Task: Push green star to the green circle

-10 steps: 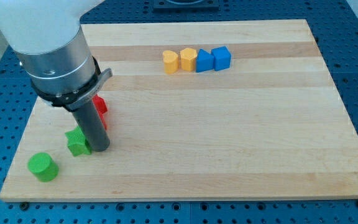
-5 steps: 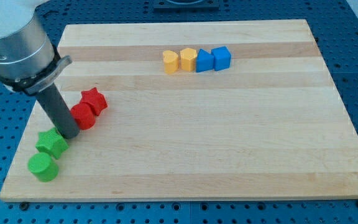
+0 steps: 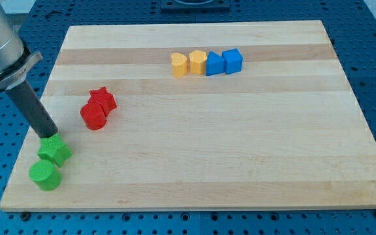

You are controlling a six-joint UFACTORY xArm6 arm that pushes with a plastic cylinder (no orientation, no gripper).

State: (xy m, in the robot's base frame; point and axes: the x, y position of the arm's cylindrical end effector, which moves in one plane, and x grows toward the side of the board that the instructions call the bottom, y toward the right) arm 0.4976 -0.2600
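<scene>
The green star (image 3: pixel 55 151) lies near the board's bottom-left corner, touching the green circle (image 3: pixel 45 175) just below and left of it. My tip (image 3: pixel 48 136) rests at the star's upper-left edge, about touching it. The rod slants up and to the view's left from there.
A red circle (image 3: pixel 93 116) and a red star (image 3: pixel 102 100) sit together right of the tip. A row of two orange blocks (image 3: pixel 188 64) and two blue blocks (image 3: pixel 224 62) stands near the view's top. The board's left edge (image 3: pixel 26 143) is close to the tip.
My tip moved left, pushing the green star left and down until it touches the green circle. Then the tip slid to the star's upper-left side, uncovering the red blocks.
</scene>
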